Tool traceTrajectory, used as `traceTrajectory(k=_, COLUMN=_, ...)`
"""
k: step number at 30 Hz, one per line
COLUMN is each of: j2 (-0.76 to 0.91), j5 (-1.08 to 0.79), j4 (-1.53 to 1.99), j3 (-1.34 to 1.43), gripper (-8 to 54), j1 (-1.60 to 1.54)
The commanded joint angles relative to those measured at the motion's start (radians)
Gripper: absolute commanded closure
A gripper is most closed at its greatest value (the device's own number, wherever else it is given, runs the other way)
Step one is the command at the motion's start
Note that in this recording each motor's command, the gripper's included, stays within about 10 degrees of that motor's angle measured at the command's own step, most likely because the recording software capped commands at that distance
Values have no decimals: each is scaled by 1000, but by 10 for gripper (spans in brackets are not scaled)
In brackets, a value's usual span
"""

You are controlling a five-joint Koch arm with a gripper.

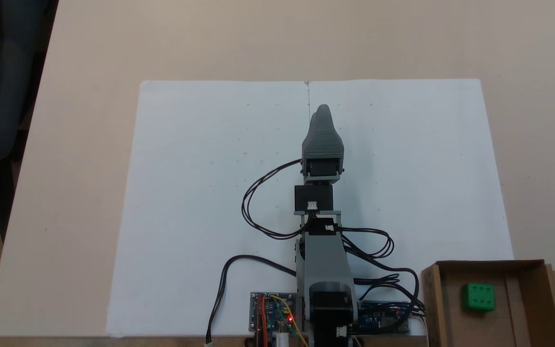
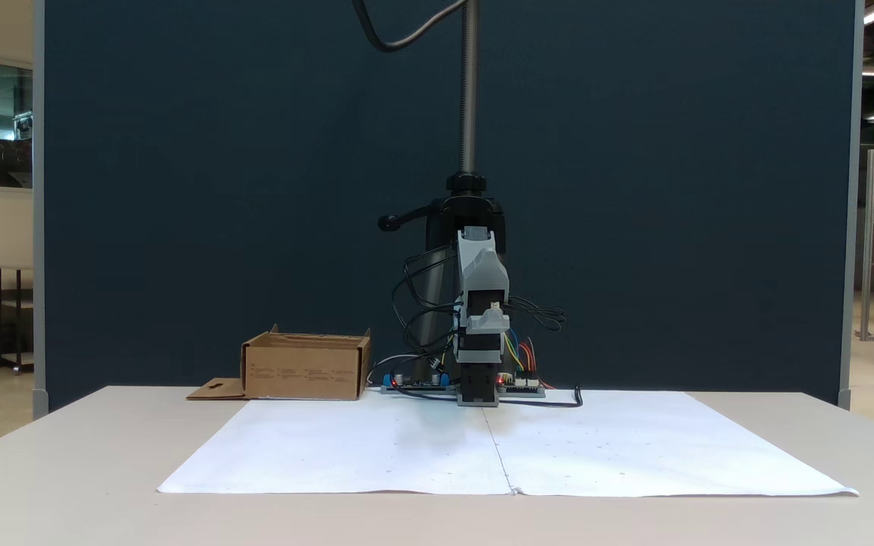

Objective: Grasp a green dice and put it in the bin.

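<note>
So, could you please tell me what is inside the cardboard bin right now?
The green dice rests on the floor of the bin in the fixed view from above. From the front, the bin's wall hides its inside.

We look straight down from above in one fixed view; in the other, low across the beige table (image 2: 65, 485). Both share the white paper sheet (image 1: 200, 193).

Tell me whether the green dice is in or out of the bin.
In. The green dice lies on the floor of the bin, walls around it, apart from the arm.
</note>
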Motion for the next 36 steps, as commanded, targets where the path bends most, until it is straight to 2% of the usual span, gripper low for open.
traceTrajectory(k=1, j2=117, j5=-34, j4=-103, j3=66, gripper=20, j1=-6)
traceTrajectory(k=36, j2=112, j5=-31, j4=-86, j3=66, gripper=11, j1=66)
